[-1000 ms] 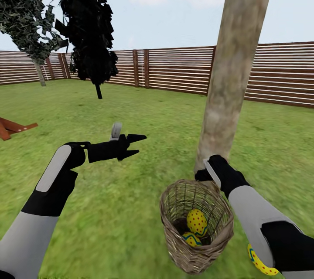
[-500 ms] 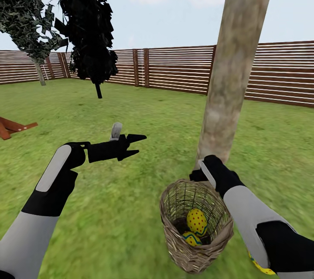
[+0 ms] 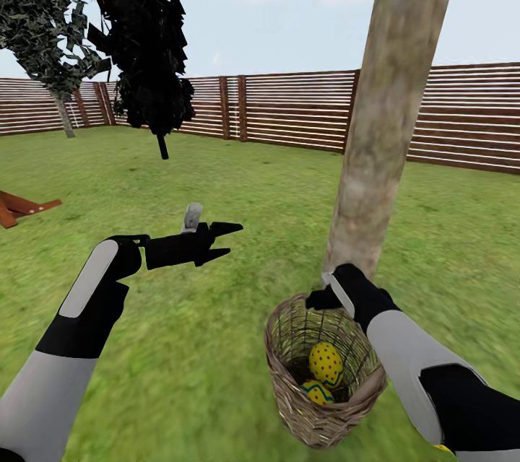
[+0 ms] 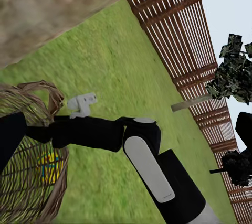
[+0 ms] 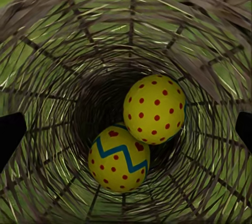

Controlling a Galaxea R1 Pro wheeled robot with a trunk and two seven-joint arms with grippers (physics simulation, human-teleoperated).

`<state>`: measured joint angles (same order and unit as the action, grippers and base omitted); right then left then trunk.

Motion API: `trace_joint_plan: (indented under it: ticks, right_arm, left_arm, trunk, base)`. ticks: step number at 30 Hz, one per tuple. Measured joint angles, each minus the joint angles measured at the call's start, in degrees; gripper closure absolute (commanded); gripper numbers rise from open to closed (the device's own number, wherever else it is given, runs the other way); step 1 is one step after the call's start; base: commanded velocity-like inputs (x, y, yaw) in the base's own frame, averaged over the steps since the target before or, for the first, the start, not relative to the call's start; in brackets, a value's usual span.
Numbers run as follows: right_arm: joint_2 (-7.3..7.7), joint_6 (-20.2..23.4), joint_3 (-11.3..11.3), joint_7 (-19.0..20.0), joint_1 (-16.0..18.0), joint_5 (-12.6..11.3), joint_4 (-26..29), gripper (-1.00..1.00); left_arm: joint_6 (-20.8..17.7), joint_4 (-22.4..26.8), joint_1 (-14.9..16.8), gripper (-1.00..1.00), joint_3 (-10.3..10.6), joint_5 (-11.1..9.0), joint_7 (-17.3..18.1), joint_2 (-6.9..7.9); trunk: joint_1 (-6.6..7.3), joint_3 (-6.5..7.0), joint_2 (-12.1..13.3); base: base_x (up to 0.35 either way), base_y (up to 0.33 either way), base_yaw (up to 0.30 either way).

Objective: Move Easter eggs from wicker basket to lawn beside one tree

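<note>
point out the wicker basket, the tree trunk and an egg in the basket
wicker basket point(image 3: 289, 368), head view, its woven left wall
tree trunk point(image 3: 375, 151), head view, mid-trunk bark
egg point(image 5: 154, 109), right wrist view, its dotted upper face

A fenced garden: lawn point(image 3: 217, 180), trees point(image 3: 383, 123), slatted wooden fence point(image 3: 289, 112).

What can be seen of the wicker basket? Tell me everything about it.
The wicker basket is small, round and brown, woven of thin strands with gaps that let the green show through, and has a loop handle at the rim. It stands on the lawn at the foot of the tree, tilted with its mouth toward the camera. Two Easter eggs lie touching at its bottom. The right tool hovers at its far rim, looking inside.
</note>
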<state>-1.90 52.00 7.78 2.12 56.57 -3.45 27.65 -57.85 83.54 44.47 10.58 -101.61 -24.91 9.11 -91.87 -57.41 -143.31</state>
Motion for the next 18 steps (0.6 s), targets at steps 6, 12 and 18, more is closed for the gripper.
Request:
trace_joint_plan:
  ticks: [6, 12, 18]
  right_arm:
    - [0.39, -0.2, 0.0, -0.1, 0.0, 0.2, -0.7, -1.0]
    - [0.13, -0.4, 0.0, -0.1, 0.0, -0.1, -1.2, -1.0]
    - [0.0, -2.8, -0.1, -0.1, 0.0, -0.1, -3.5, -1.0]
  left_arm:
    - [0.0, 0.0, 0.0, -1.0, 0.0, 0.0, 0.0, 0.0]
    - [0.0, 0.0, 0.0, -1.0, 0.0, 0.1, 0.0, 0.0]
    - [0.0, 0.0, 0.0, -1.0, 0.0, 0.1, 0.0, 0.0]
  trunk:
    - [-0.11, -0.88, 0.0]
    - [-0.19, -1.55, -0.1]
    - [-0.34, -2.88, -0.2]
  base:
    - [0.0, 0.0, 0.0]
    - [0.0, 0.0, 0.0]
    - [0.0, 0.0, 0.0]
